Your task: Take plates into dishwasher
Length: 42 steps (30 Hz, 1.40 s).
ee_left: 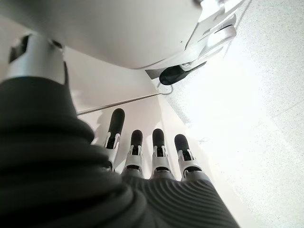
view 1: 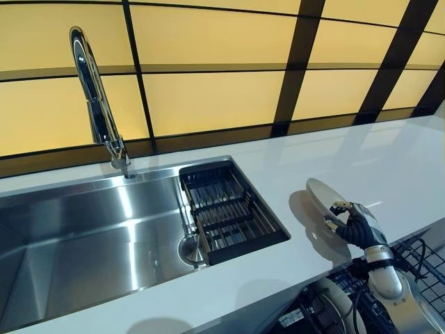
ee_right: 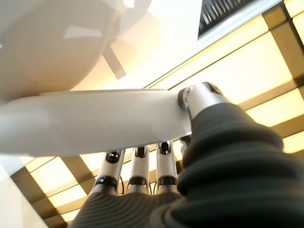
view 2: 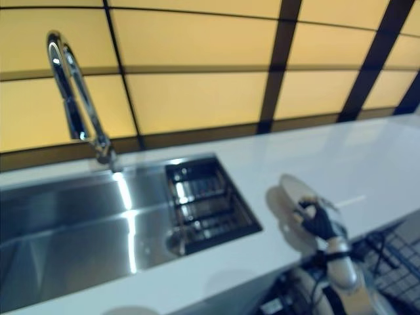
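Above the bench [view 1: 292,278] edge, the right hand [view 1: 354,226] pinches 1 tilted plate [view 1: 323,195] (rim only); it could slip onto the rack [view 1: 427,261].

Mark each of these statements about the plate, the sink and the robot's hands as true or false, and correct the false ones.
1. The right hand grips a plate. True.
2. The plate lies flat in the sink. False: it is held tilted above the white counter, right of the sink.
3. A dark rack sits in the sink's right end. True.
4. The left hand grips a second plate. False: the left hand holds nothing, its fingers straight.
5. The tap stands behind the sink, at the wall side. True.
6. Water runs from the tap. False: no water shows.
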Available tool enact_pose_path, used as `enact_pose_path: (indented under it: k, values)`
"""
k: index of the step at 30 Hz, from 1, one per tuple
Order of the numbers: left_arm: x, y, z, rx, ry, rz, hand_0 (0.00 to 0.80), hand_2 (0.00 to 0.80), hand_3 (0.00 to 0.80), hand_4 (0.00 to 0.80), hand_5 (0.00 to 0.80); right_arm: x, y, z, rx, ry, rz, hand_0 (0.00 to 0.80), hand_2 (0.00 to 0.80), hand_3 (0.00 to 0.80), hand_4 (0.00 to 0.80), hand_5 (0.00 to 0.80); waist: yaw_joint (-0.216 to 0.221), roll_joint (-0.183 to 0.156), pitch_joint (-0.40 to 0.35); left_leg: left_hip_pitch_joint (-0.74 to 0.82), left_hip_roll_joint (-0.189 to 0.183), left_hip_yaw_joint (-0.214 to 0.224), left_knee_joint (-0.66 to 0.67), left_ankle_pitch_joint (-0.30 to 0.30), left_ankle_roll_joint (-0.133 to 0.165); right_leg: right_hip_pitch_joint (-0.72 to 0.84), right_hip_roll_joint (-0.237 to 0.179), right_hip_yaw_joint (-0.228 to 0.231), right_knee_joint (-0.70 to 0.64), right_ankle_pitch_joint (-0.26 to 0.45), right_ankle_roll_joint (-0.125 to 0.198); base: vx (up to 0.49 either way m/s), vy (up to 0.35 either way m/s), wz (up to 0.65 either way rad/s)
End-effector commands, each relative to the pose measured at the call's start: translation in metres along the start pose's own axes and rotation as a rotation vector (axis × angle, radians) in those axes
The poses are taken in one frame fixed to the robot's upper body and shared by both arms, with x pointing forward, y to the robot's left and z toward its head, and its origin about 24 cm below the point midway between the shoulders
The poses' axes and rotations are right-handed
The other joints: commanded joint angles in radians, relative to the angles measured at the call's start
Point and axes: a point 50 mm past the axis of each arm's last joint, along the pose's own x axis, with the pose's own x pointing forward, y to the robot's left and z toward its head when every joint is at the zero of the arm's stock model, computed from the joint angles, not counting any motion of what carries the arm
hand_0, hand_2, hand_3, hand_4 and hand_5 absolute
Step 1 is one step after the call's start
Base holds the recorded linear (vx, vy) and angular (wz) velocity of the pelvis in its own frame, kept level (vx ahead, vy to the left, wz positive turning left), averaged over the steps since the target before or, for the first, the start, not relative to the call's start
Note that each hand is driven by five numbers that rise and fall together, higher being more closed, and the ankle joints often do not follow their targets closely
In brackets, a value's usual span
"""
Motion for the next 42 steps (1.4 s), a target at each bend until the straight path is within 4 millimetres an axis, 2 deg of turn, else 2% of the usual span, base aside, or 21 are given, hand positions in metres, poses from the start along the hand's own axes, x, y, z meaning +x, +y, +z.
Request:
enact_pose_path:
  k: [1, 5, 13, 16, 20, 33, 38, 42]
  values:
    - [0.004, 0.006, 0.025, 0.062, -0.093, -0.002, 0.0, 0.0, 0.0, 0.0, 0.0, 0.022, -0.037, 0.029, 0.028, -0.159, -0.179, 0.8, 0.8, 0.8, 0.8, 0.8, 0.028, -0.02, -0.006, 0.076, -0.057, -0.021, 0.008, -0.138, 0.042, -0.196, -0.006, 0.055, 0.009, 0.321, 0.053, 0.0, 0.0, 0.0]
    - [0.004, 0.005, 0.023, 0.063, -0.088, -0.002, 0.0, 0.0, 0.0, 0.0, 0.0, 0.025, -0.045, 0.03, 0.039, -0.16, -0.21, 0.8, 0.8, 0.8, 0.8, 0.8, 0.03, -0.023, -0.011, 0.078, -0.058, -0.023, 0.007, -0.14, 0.041, -0.191, -0.006, 0.053, 0.005, 0.321, 0.052, 0.0, 0.0, 0.0]
    - [0.003, 0.002, 0.019, 0.071, -0.079, -0.007, 0.0, 0.0, 0.0, 0.0, 0.0, 0.03, -0.056, 0.032, 0.235, -0.158, -0.283, 0.8, 0.8, 0.8, 0.8, 0.8, 0.035, -0.026, -0.017, 0.082, -0.059, -0.029, 0.006, -0.139, 0.039, -0.18, -0.01, 0.048, 0.0, 0.321, 0.046, 0.0, 0.0, 0.0]
    - [0.003, 0.001, 0.019, 0.073, -0.079, -0.008, 0.0, 0.0, 0.0, 0.0, 0.0, 0.03, -0.058, 0.034, 0.259, -0.168, -0.301, 0.8, 0.8, 0.8, 0.8, 0.8, 0.036, -0.026, -0.017, 0.083, -0.059, -0.029, 0.006, -0.139, 0.038, -0.179, -0.011, 0.047, 0.0, 0.32, 0.045, 0.0, 0.0, 0.0]
    - [0.003, -0.002, 0.017, 0.072, -0.077, -0.014, 0.0, 0.0, 0.0, 0.0, 0.0, 0.032, -0.066, 0.043, 0.357, -0.225, -0.376, 0.8, 0.8, 0.8, 0.8, 0.8, 0.036, -0.023, -0.021, 0.085, -0.061, -0.031, 0.006, -0.14, 0.038, -0.177, -0.012, 0.045, 0.0, 0.317, 0.041, 0.0, 0.0, 0.0]
    - [0.002, -0.004, 0.015, 0.07, -0.071, -0.015, 0.0, 0.0, 0.0, 0.0, 0.0, 0.034, -0.085, 0.056, 0.396, -0.308, -0.472, 0.8, 0.8, 0.8, 0.8, 0.8, 0.038, -0.02, -0.029, 0.086, -0.062, -0.031, 0.005, -0.139, 0.035, -0.171, -0.014, 0.041, -0.007, 0.312, 0.038, 0.0, 0.0, 0.0]
    - [0.002, -0.005, 0.014, 0.064, -0.074, -0.017, 0.0, 0.0, 0.0, 0.0, 0.0, 0.034, -0.088, 0.058, 0.522, -0.324, -0.487, 0.8, 0.8, 0.8, 0.8, 0.8, 0.037, -0.018, -0.03, 0.085, -0.062, -0.029, 0.004, -0.138, 0.033, -0.17, -0.014, 0.041, -0.009, 0.311, 0.036, 0.0, 0.0, 0.0]
    - [0.002, -0.006, 0.014, 0.058, -0.074, -0.018, 0.0, 0.0, 0.0, 0.0, 0.0, 0.033, -0.087, 0.059, 0.709, -0.336, -0.479, 0.8, 0.8, 0.8, 0.8, 0.8, 0.034, -0.015, -0.032, 0.083, -0.063, -0.028, 0.004, -0.137, 0.033, -0.171, -0.013, 0.042, -0.013, 0.309, 0.032, 0.0, 0.0, 0.0]
